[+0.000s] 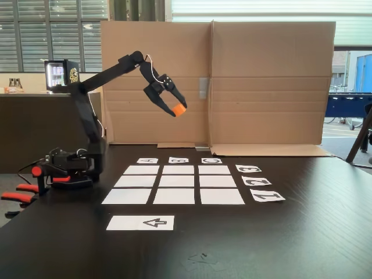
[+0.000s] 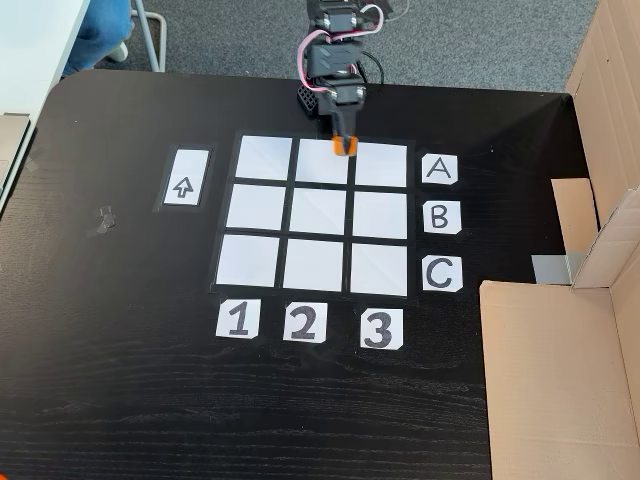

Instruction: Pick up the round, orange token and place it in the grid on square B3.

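My gripper (image 1: pixel 176 108) is shut on the small orange token (image 1: pixel 179 110) and holds it high in the air, in front of the cardboard wall. In the view from above, the gripper (image 2: pixel 343 138) and token (image 2: pixel 343 146) appear over the grid's top row, near the A label. The grid (image 1: pixel 174 196) of nine white paper squares lies flat on the black table (image 2: pixel 120 380). Square B3 (image 1: pixel 178 170) is the far middle square in the side view. From above, B3 (image 2: pixel 379 214) sits at the right of the middle row, bare.
A folded cardboard wall (image 1: pixel 261 81) stands behind the grid, and its flaps (image 2: pixel 560 370) lie on the table at right. A white strip with a black arrow (image 1: pixel 140 222) lies near the grid. Orange-handled hardware (image 1: pixel 17 195) sticks out beside the arm's base (image 1: pixel 70 168).
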{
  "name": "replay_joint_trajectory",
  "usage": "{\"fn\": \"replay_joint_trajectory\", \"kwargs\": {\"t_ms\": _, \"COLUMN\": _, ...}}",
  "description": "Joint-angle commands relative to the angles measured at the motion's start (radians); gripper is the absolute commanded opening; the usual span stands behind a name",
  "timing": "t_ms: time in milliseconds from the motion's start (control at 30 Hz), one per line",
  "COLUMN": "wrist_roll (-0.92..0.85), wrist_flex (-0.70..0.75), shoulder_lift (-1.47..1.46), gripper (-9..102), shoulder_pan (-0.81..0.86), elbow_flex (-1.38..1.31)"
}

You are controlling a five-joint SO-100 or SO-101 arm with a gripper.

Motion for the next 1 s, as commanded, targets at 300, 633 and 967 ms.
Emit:
{"fn": "replay_joint_trajectory", "kwargs": {"t_ms": 300, "wrist_roll": 0.144, "wrist_flex": -0.026, "shoulder_lift": -0.328, "gripper": -1, "shoulder_pan": -0.183, "elbow_flex": -0.058}}
{"fn": "replay_joint_trajectory", "kwargs": {"t_ms": 633, "wrist_roll": 0.193, "wrist_flex": -0.094, "shoulder_lift": -0.502, "gripper": -1, "shoulder_pan": -0.164, "elbow_flex": -0.052}}
{"fn": "replay_joint_trajectory", "kwargs": {"t_ms": 967, "wrist_roll": 0.281, "wrist_flex": -0.109, "shoulder_lift": -0.629, "gripper": -1, "shoulder_pan": -0.189, "elbow_flex": -0.038}}
